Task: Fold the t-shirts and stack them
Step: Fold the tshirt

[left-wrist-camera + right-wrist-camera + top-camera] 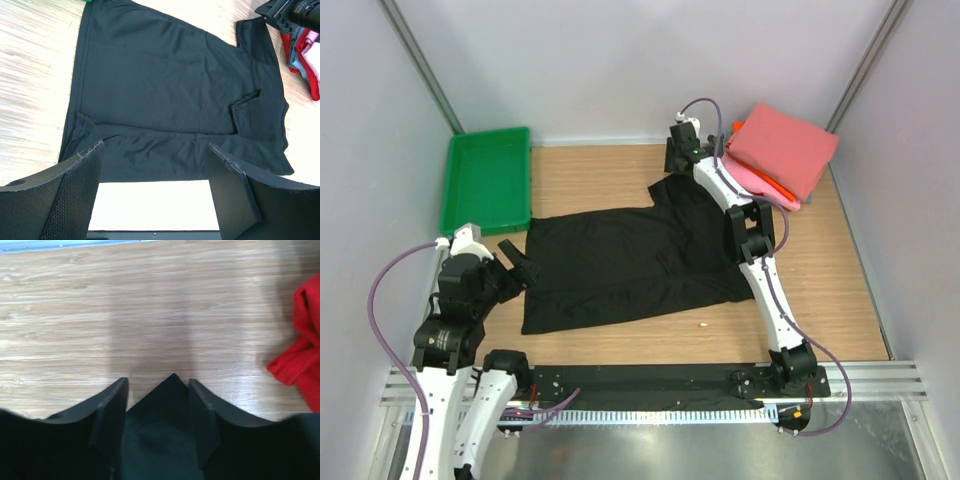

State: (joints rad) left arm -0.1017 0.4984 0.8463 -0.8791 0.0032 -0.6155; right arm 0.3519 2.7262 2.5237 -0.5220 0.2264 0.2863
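Observation:
The plain black t-shirt (pixel 630 265) lies spread flat on the wooden table; it fills the left wrist view (pixel 175 85). A stack of folded salmon-pink, pink and red t-shirts (pixel 782 150) sits at the back right. My left gripper (pixel 517 262) is open and empty at the shirt's left edge, its jaws wide apart above the cloth (pixel 156 145). My right gripper (pixel 682 150) is over the shirt's far sleeve. In the right wrist view it (pixel 157 381) is open, with a pointed corner of black cloth (pixel 165 405) lying between the fingers.
A green plastic tray (pixel 487 178) stands at the back left. Grey walls close in the table on three sides. A red folded shirt edge (pixel 300 355) lies just right of my right gripper. A small white speck (pixel 702 324) lies near the shirt's front edge.

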